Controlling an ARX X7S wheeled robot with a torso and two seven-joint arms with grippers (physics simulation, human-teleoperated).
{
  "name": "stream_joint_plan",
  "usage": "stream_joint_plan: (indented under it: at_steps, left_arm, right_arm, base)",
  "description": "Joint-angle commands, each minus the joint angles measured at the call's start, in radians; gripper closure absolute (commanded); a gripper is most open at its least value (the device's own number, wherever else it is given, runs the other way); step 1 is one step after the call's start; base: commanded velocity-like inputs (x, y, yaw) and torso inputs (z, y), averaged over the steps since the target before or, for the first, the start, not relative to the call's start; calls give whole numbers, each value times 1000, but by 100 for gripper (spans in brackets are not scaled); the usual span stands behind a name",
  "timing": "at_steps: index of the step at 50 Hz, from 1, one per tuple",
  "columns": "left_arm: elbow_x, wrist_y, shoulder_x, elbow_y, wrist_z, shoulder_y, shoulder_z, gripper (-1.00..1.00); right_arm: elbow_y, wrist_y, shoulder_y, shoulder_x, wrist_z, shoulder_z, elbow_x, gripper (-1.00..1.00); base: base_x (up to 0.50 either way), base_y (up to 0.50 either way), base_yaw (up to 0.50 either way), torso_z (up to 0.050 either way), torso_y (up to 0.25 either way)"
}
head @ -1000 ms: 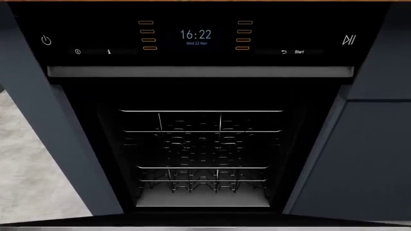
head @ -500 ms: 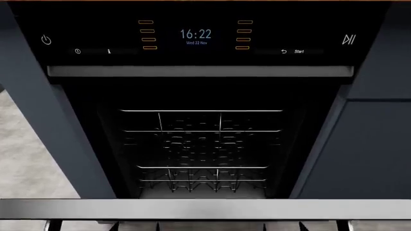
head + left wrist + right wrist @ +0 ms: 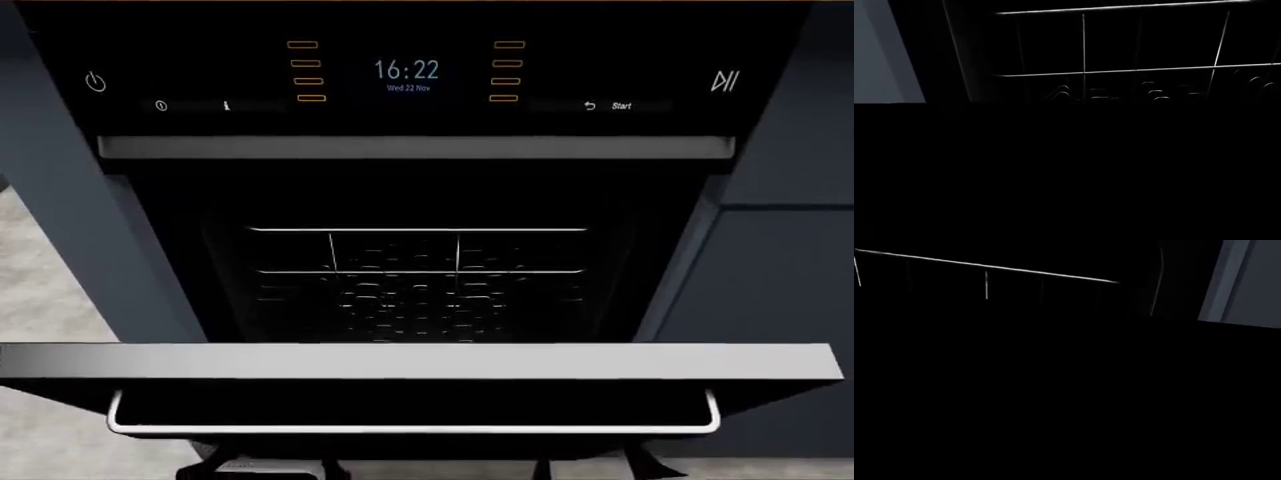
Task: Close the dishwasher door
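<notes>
In the head view, a strip of pale speckled floor (image 3: 40, 300) is seen at the far left, beside a navy cabinet panel (image 3: 67, 200) that slants along the dishwasher's left side. Across the top, the black control panel (image 3: 200, 105) is shown with a power symbol at its left, a lit clock display (image 3: 406, 72) reading 16:22 in the middle, and a start mark at its right. Below it the dark tub is open, and a wire rack (image 3: 420, 270) is made out inside. The dishwasher door (image 3: 414, 395) is seen partly raised across the lower part of the view, its pale top edge running the full width and its long slim handle bar (image 3: 414, 428) lying just beneath. To the right, a navy cabinet front (image 3: 787, 270) is seen.

Parts of both grippers are shown at the bottom edge of the head view. In the left wrist view only a grey-blue cabinet edge (image 3: 881, 50), rack wires (image 3: 1121, 72) and a black mass filling the lower part are given; in the right wrist view, a thin rack wire (image 3: 987, 270), a grey-blue cabinet strip (image 3: 1247, 280) and the same blackness. No fingers are made out in either, so whether each gripper is spread or closed cannot be told.
</notes>
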State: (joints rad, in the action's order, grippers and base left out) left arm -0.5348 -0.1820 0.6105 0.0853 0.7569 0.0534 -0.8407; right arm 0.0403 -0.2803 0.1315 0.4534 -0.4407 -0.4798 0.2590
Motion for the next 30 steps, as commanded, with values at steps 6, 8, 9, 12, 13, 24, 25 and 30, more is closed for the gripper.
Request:
stream_joint_plan:
  at_steps: [6,8,9,12,13,24,25,30]
  left_arm:
    - [2,27,15,38,0,61,32,-100]
    - [2,26,14,36,-2,61,32,-100]
    - [2,25,13,34,-2,60,32,-100]
    - [1,22,13,34,-2,57,32,-100]
    - [1,22,13,35,-2,56,32,-100]
    - [0,23,14,40,-2,53,32,-100]
    - [0,23,14,40,-2,53,32,-100]
    - [1,23,14,40,-2,53,32,-100]
  right_arm:
    - [-31,20,-40,4,9,-9,-18,-100]
    - [-31,19,-41,4,11,-9,-17,-100]
    - [-31,18,-41,5,12,-9,-15,-100]
    - [-37,22,-41,6,11,-8,-11,-100]
    - [-38,20,-39,7,11,-8,-11,-100]
    - [-42,17,-36,10,11,-8,-9,-100]
    - [-42,17,-36,11,10,-8,-9,-100]
    - [-42,17,-36,11,10,-9,-9,-100]
  base:
    - [0,0,0,0,2]
    - [0,0,0,8,0]
    - [0,0,0,0,10]
    - [0,0,0,0,0]
    - [0,0,0,0,0]
    - [0,0,0,0,2]
    - [0,0,0,0,11]
    - [0,0,0,2,2]
